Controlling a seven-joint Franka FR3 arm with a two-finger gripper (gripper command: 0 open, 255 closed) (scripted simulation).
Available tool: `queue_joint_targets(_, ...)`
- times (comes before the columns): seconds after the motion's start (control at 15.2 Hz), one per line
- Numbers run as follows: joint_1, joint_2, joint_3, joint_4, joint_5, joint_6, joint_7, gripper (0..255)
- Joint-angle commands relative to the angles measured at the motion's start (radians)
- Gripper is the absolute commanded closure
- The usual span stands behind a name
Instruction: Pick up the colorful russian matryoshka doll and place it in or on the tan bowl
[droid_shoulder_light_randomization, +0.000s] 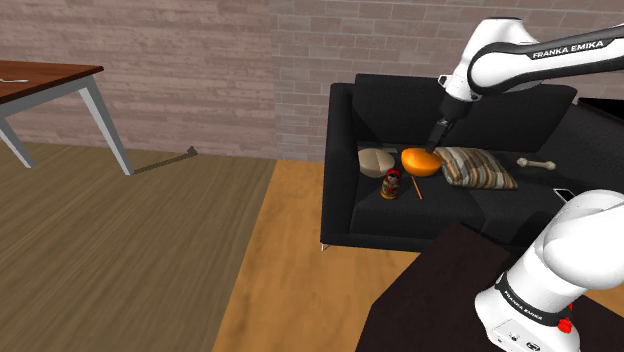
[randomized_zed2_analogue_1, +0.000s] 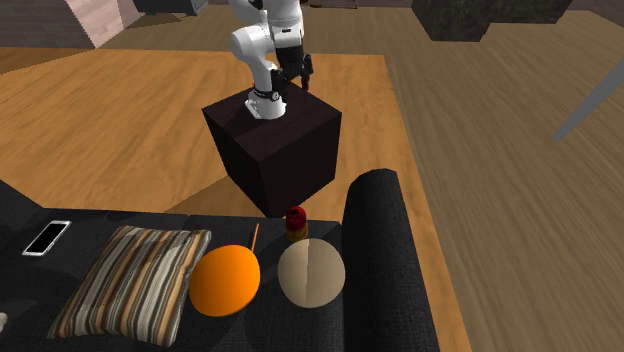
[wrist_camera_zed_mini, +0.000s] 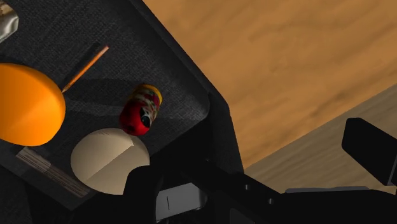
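Nothing is done yet: doll (droid_shoulder_light_randomization: 393, 184) sits on sofa (droid_shoulder_light_randomization: 350, 215) beside bowl (droid_shoulder_light_randomization: 376, 160); gripper (droid_shoulder_light_randomization: 439, 134) hangs above, wide and empty.

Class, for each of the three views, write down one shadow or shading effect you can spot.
Shoulder view: the table leg throws a thin dark streak across the floor. Second exterior view: the tan bowl shows a lighter and a darker half. Wrist view: a darker patch lies on the sofa seat beside the doll.
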Motion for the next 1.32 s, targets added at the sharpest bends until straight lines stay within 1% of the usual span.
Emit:
queue_joint_targets(0.0, 0.002, 0.054, -0.041, -0.007, -0.001, 0.074, -0.047, 0)
queue_joint_targets(0.2, 0.015, 0.153, -0.107, -0.003, 0.014, 0.184, -0.126, 0)
queue_joint_targets(0.33, 0.031, 0.227, -0.154, 0.008, 0.039, 0.254, -0.186, 0)
queue_joint_targets(0.46, 0.053, 0.306, -0.201, 0.025, 0.08, 0.32, -0.256, 0)
queue_joint_targets(0.59, 0.082, 0.392, -0.25, 0.051, 0.144, 0.38, -0.34, 0)
queue_joint_targets(0.73, 0.112, 0.484, -0.294, 0.084, 0.235, 0.43, -0.441, 0)
queue_joint_targets(0.92, 0.139, 0.634, -0.334, 0.15, 0.426, 0.48, -0.628, 0)
queue_joint_targets(1.06, 0.125, 0.737, -0.326, 0.207, 0.565, 0.491, -0.757, 0)
queue_joint_targets(1.25, 0.06, 0.882, -0.273, 0.304, 0.738, 0.491, -0.919, 0)
